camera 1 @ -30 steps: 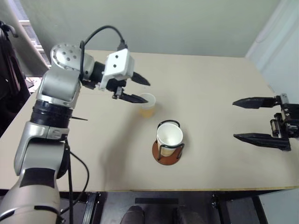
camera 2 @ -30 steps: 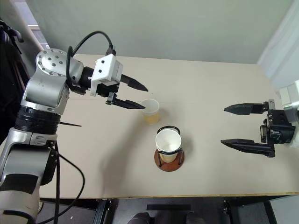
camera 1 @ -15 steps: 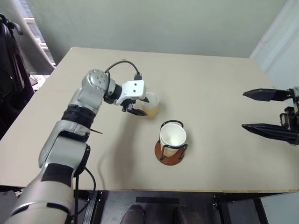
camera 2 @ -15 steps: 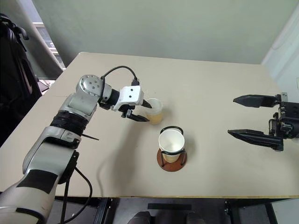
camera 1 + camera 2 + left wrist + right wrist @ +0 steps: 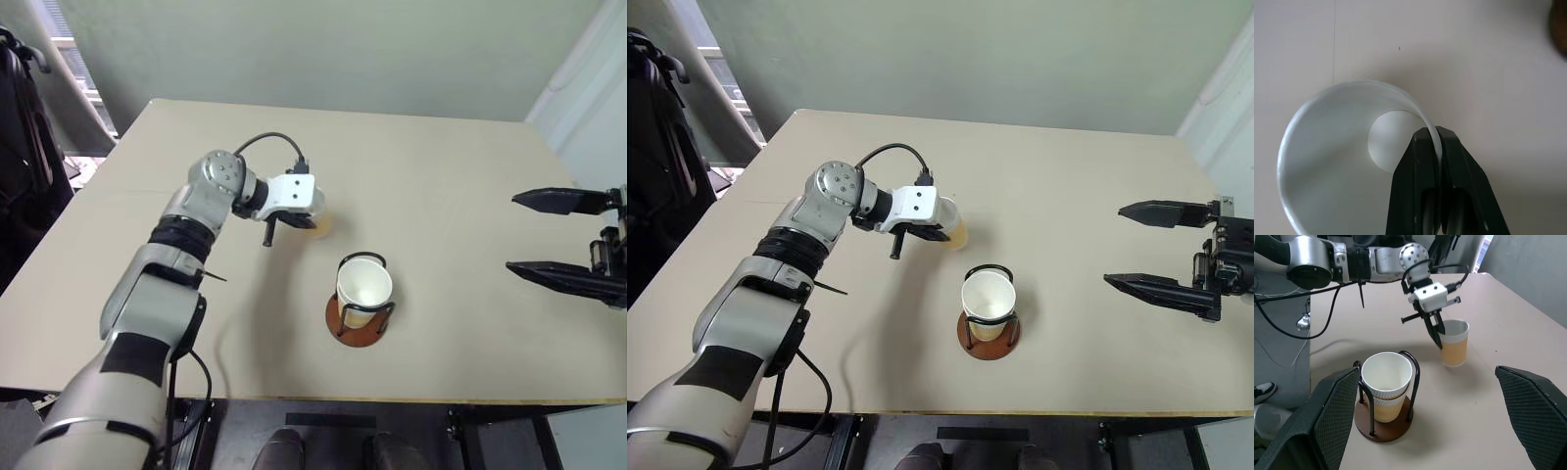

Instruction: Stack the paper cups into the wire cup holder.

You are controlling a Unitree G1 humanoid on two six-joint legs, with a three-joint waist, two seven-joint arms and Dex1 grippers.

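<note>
Head views: left gripper (image 5: 942,231) is clamped on the near rim of a loose paper cup (image 5: 958,232) standing upright on the table (image 5: 1078,196).
Holder: the wire cup holder (image 5: 988,333) stands nearer the table's front edge, toward the robot's right of the held cup and close to it. It already carries stacked cups (image 5: 987,298), mouth up.
Right gripper (image 5: 1161,248): hovering well off to the right, jaws spread wide, nothing in them.

Left wrist view: the two black fingers (image 5: 1418,186) are pinched together over the cup wall, one inside and one outside. White interior and round bottom visible.

Right wrist view: the held cup (image 5: 1454,342) stands beyond the holder (image 5: 1385,421), its axis vertical, with the left arm's fingers (image 5: 1435,334) coming down onto its rim.

Key relation: I judge the coming move is a lift, then a short carry toward the front and right to set it over the stack. The left arm is far nearer.

Change from a second ago: the left gripper was open and above the cup; now it has dropped and shut on the rim. The right gripper has not changed.
</note>
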